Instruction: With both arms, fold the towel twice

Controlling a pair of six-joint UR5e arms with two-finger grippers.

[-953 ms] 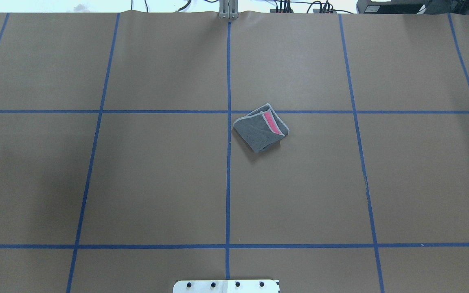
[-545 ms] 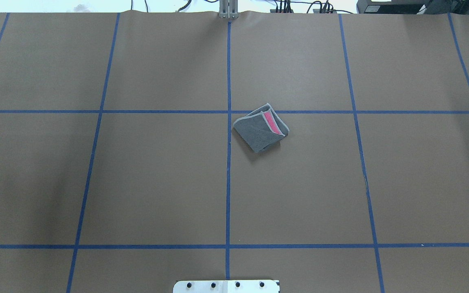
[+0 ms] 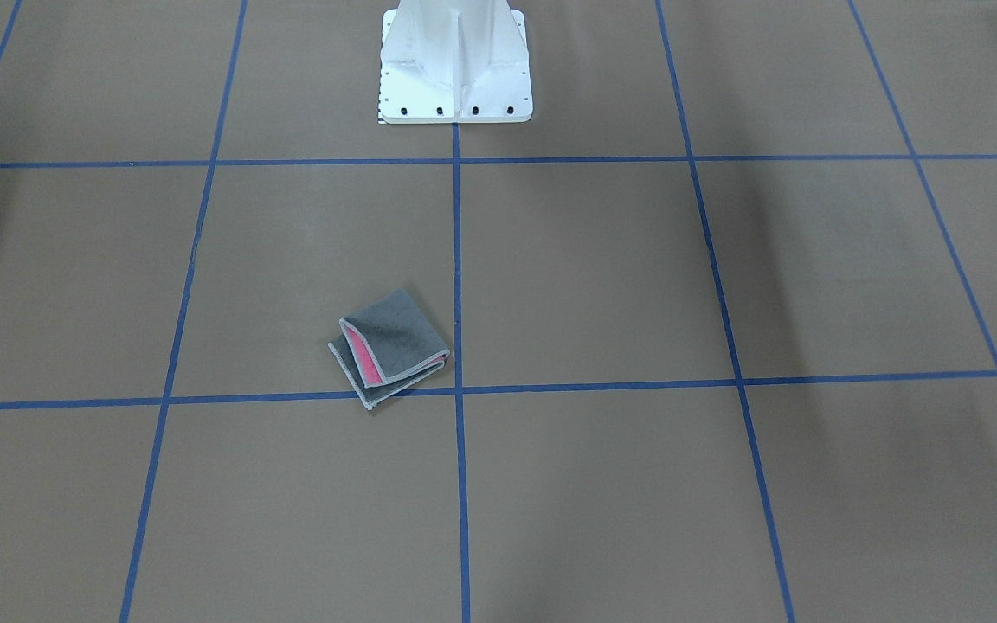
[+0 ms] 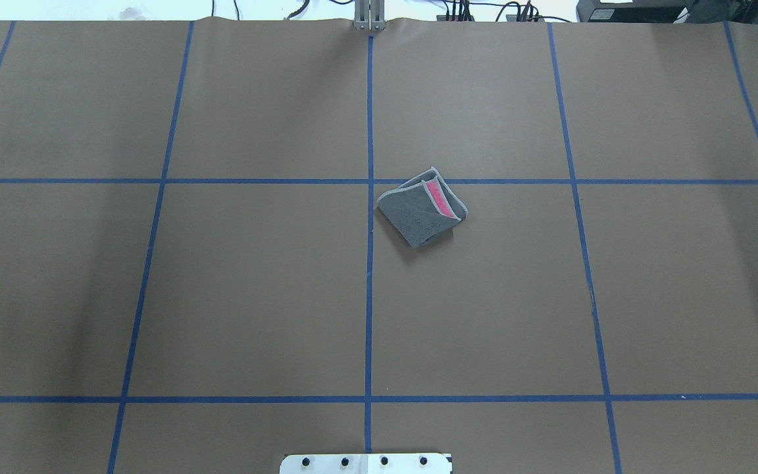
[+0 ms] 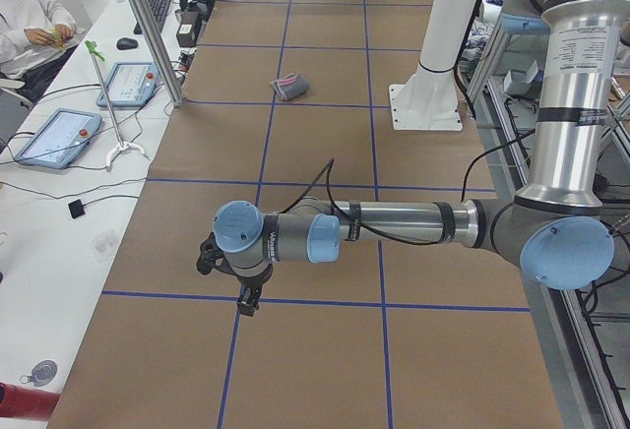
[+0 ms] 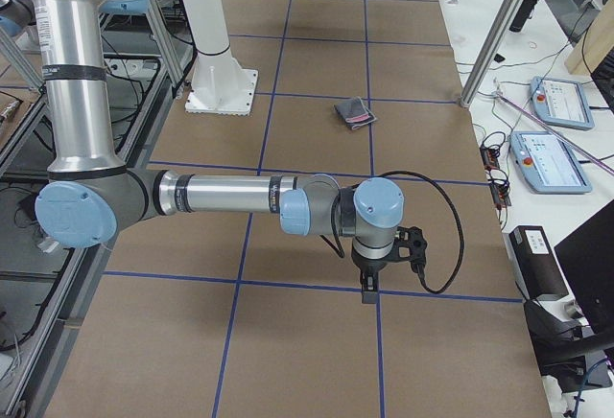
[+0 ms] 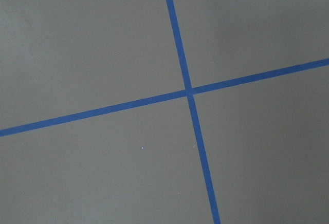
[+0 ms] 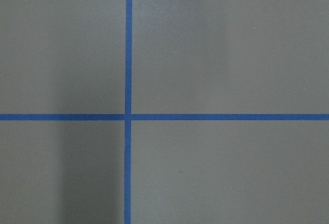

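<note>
Overhead exterior shows us the towel [image 4: 422, 214] lying flat on the brown counter [image 4: 221, 296]. It is folded into a small tilted square, dark grey outside, with a pink strip and a light grey border showing along its upper right edge. It sits just right of the centre tape line [image 4: 368, 296], and its far corner laps over a cross line. At the bottom edge we see the rim of the white pedestal [image 4: 366, 463]. From the counter's left end we find the left arm [image 5: 394, 222] stretched low and level over the counter. Its left pincer [image 5: 246, 303] points down above a tape crossing, well apart from the towel. From the right end the right arm [image 6: 225, 195] lies out the same way, and its right pincer [image 6: 369, 291] hangs above another crossing, also well apart from the towel. We cannot tell whether either pincer is apart or together. Both wrist cameras give us counter and crossed tape. A person [image 5: 30, 16] sits off to the side, near two tablets [image 5: 54, 137].
</note>
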